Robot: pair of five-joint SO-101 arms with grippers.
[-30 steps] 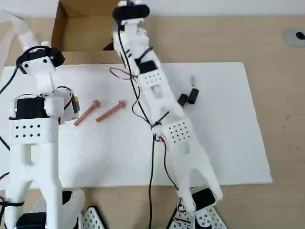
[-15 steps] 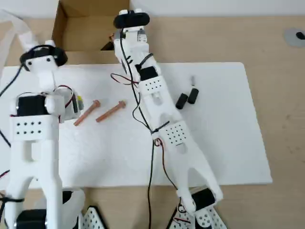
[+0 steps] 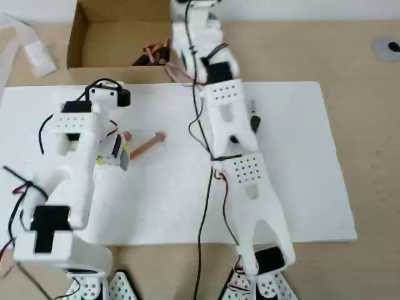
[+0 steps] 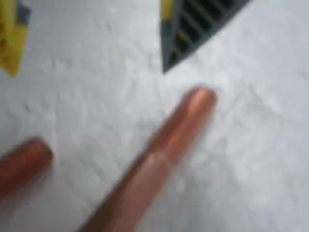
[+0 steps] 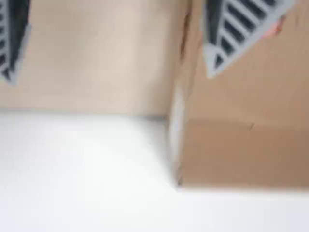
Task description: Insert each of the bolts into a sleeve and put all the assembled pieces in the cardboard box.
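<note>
Hovering low over the white mat point(image 3: 294, 187), the left gripper point(image 4: 89, 63) has its fingers spread wide and empty above one copper bolt point(image 4: 164, 150); a second bolt point(image 4: 21, 164) lies just beside it, so closing here may pinch only the rounded tip or roll both away; the right gripper point(image 5: 108, 77), fingers apart and empty, sits at the cardboard box point(image 3: 74, 44) corner and could knock its wall.

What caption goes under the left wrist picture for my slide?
Left gripper open just above two copper bolts on the white mat.
</note>
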